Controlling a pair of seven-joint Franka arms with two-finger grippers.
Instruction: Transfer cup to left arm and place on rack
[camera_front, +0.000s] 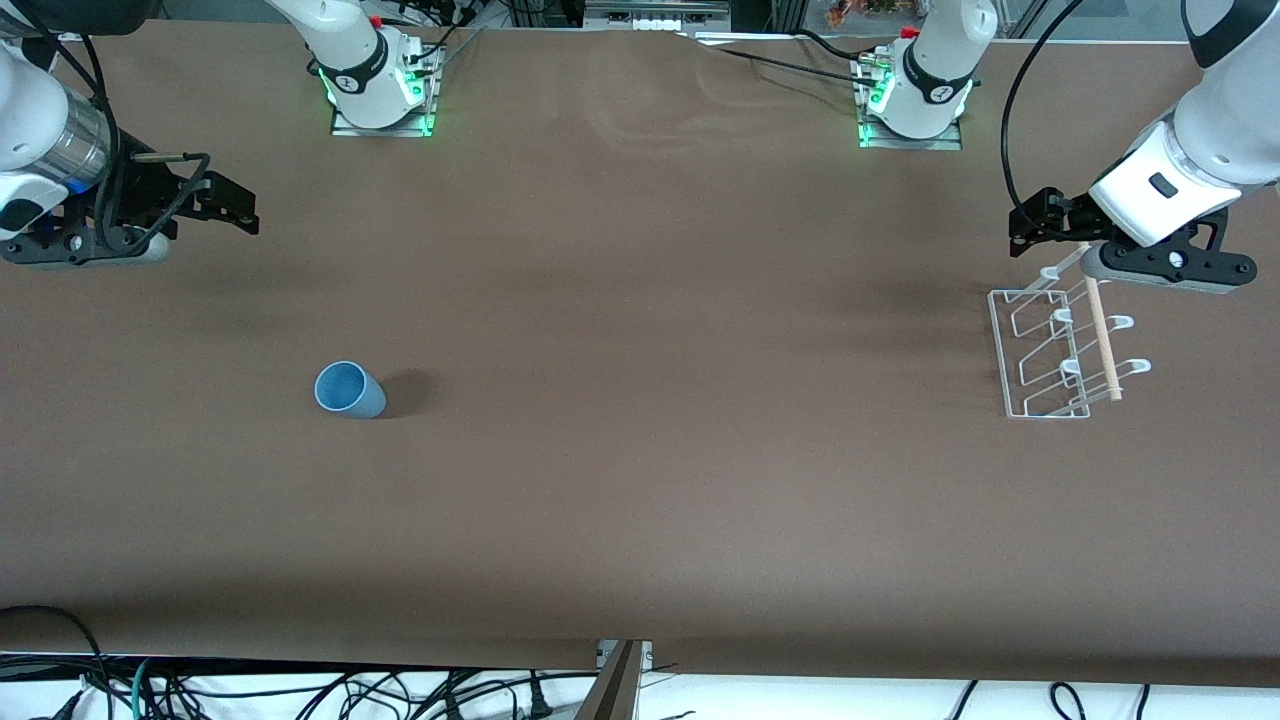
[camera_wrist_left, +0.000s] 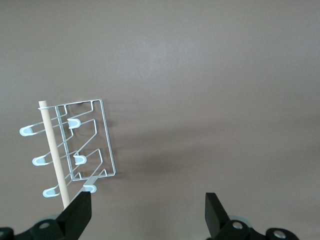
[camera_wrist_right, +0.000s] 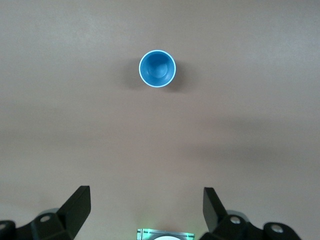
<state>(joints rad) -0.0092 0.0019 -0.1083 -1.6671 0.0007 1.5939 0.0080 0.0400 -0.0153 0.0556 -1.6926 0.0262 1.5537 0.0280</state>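
The light-blue cup (camera_front: 349, 389) stands upright, mouth up, toward the right arm's end of the table, nearer the front camera than the white wire rack (camera_front: 1050, 350) at the left arm's end. The right gripper (camera_wrist_right: 146, 209), empty with fingers spread wide, hangs over bare table; a slightly off-centre closing could tip or skid the light tumbler. The left gripper (camera_wrist_left: 149, 214), also wide and empty, waits high above the rack's farther edge, where a descent could snag the wooden dowel (camera_wrist_left: 54, 154).

Plain colours on a brown table

The small light-blue plastic cup (camera_front: 350, 390) shows a deeper blue inside and a pale rim, unpatterned. The white wire rack (camera_front: 1040, 360) carries a pale tan wooden dowel (camera_front: 1102, 340) and has light bluish-white peg tips. The matte table cover (camera_front: 640, 480) is uniform brown. The left gripper (camera_front: 1022, 226) is black under a white wrist block; the right gripper (camera_front: 245, 208) is black below a shiny silver cuff with a blue light. Both arm bases glow green.
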